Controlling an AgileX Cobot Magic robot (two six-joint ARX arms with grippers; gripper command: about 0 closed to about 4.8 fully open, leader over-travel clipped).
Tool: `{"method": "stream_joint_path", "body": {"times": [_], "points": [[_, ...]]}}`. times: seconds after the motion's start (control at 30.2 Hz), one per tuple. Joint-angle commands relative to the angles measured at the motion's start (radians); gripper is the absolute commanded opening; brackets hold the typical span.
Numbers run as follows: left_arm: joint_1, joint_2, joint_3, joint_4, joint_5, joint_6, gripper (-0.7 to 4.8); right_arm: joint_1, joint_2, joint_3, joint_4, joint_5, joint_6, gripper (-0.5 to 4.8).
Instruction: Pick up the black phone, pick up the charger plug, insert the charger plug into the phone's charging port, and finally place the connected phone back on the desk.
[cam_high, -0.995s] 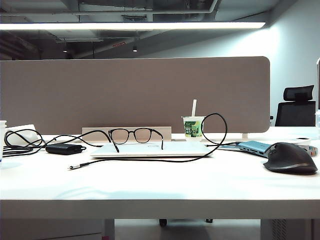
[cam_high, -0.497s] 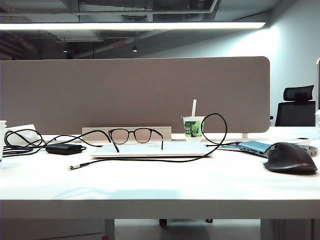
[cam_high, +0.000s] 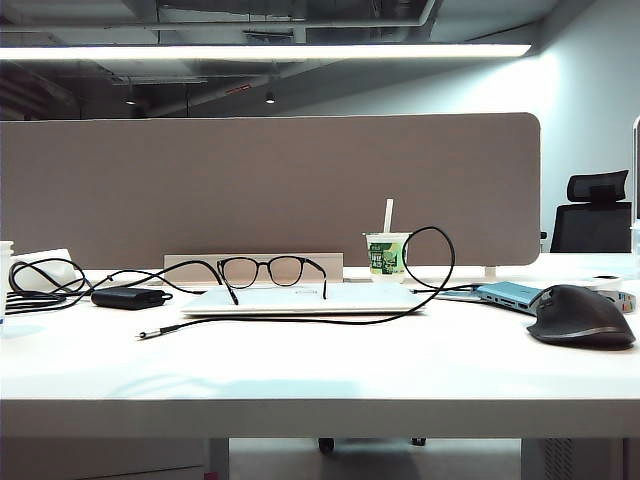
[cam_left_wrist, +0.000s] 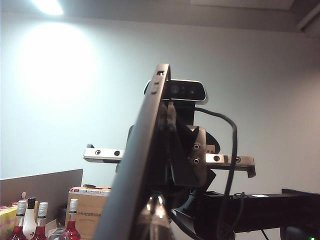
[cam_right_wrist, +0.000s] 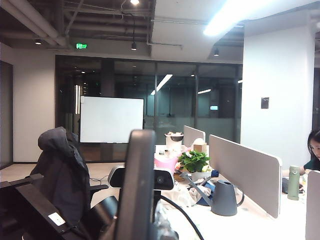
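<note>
Both end effectors are up off the table (cam_high: 400, 370), facing each other with the black phone (cam_left_wrist: 145, 150) edge-on between them. The left end effector (cam_left_wrist: 154, 212) is clenched on its lower part, and the right end effector (cam_left_wrist: 169, 115) seems to pinch its upper edge. The charger plug (cam_high: 146, 335) lies near-left on the table. We judge the pick-up done; next, one arm must let go and fetch the plug.

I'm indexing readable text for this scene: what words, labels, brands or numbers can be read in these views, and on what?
Nothing can be quoted as it reads.
The cup has a green label: print too small.
The green ceiling sign: characters blurred.
The cardboard box has a printed strip: too small.
The white sticker on dark equipment: unreadable.
</note>
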Motion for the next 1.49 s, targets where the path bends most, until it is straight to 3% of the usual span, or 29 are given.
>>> {"method": "stream_joint_path", "body": {"times": [0.03,0.1,0.13,0.2,0.23,0.27,0.53,0.7,0.86,0.99,1.13,1.26,1.49], "points": [[-0.002,-0.003,0.003,-0.013,-0.030,-0.002,-0.06,0.001,-0.003,0.005,0.036,-0.002,-0.040,-0.04],[-0.002,-0.003,0.003,-0.013,-0.031,0.000,-0.06,0.001,-0.004,0.005,0.037,-0.002,-0.042,0.34],[-0.002,-0.003,0.003,-0.013,-0.031,0.002,-0.06,0.001,-0.004,0.005,0.037,-0.002,-0.042,1.00],[-0.002,-0.003,0.003,-0.013,-0.031,0.003,-0.06,-0.001,-0.005,0.005,0.036,0.001,-0.041,3.18],[-0.001,-0.003,0.003,-0.014,-0.029,0.008,-0.06,-0.006,-0.005,0.005,0.036,0.002,-0.041,3.64],[0.000,-0.003,0.003,-0.015,-0.026,0.016,-0.06,-0.016,-0.005,0.005,0.036,0.001,-0.041,3.73],[0.013,-0.003,0.003,-0.187,0.064,0.154,-0.06,-0.184,-0.030,0.005,-0.032,-0.083,-0.046,3.73],[0.015,-0.003,0.003,-0.423,0.082,0.378,-0.06,-0.267,-0.051,0.005,-0.137,-0.114,-0.127,3.68],[0.014,-0.003,0.003,-0.663,0.079,0.577,-0.06,-0.273,-0.061,0.005,-0.355,-0.113,-0.323,3.68],[0.011,-0.003,0.003,-0.817,0.076,0.690,-0.06,-0.267,-0.061,0.005,-0.596,-0.106,-0.521,3.68],[0.011,-0.003,0.003,-0.959,0.014,0.822,-0.06,-0.264,-0.061,0.005,-0.815,-0.093,-0.689,3.68],[0.011,-0.003,0.003,-1.070,-0.020,0.933,-0.06,-0.260,-0.060,0.003,-1.006,-0.042,-0.856,3.68],[0.010,-0.003,0.003,-1.187,-0.044,1.044,-0.06,-0.189,-0.045,0.003,-1.270,0.134,-1.160,3.68]]}}
